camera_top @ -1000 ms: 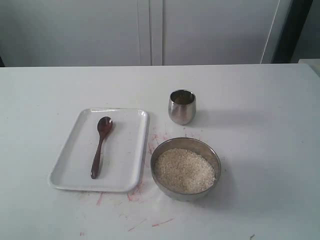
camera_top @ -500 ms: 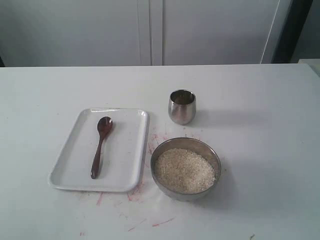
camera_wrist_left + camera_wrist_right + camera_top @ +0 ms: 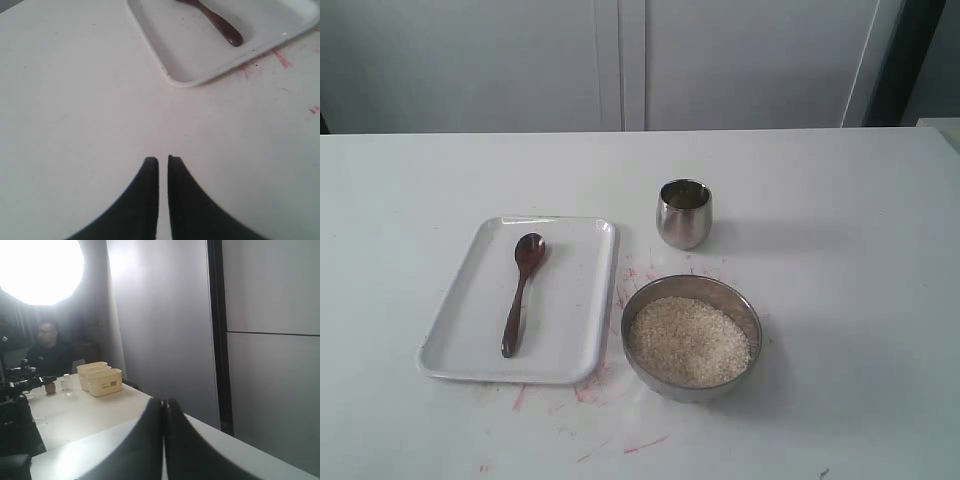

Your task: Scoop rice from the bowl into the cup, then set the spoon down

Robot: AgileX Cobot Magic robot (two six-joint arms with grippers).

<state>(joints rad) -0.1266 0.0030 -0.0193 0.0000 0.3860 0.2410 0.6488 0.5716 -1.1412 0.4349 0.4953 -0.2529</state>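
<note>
The dark wooden spoon (image 3: 522, 290) lies flat on a white tray (image 3: 570, 300), oval end toward the back. To its right stands the wide steel bowl (image 3: 692, 283), heaped with pale rice (image 3: 688, 340). Behind the bowl is the small shiny cup (image 3: 684, 212). Neither arm shows in the exterior view. My left gripper (image 3: 163, 159) hovers over bare table near a tray (image 3: 200, 55) corner, jaws almost together and holding nothing; the spoon (image 3: 217, 22) handle's end shows beyond. My right gripper (image 3: 164, 401) is shut and empty, pointing away from the task's things.
Red marks stain the white table (image 3: 620, 420) around the tray and bowl. The right wrist view looks across another table with beige bins (image 3: 102, 380), a seated person (image 3: 47, 352) and a bright lamp (image 3: 40, 265).
</note>
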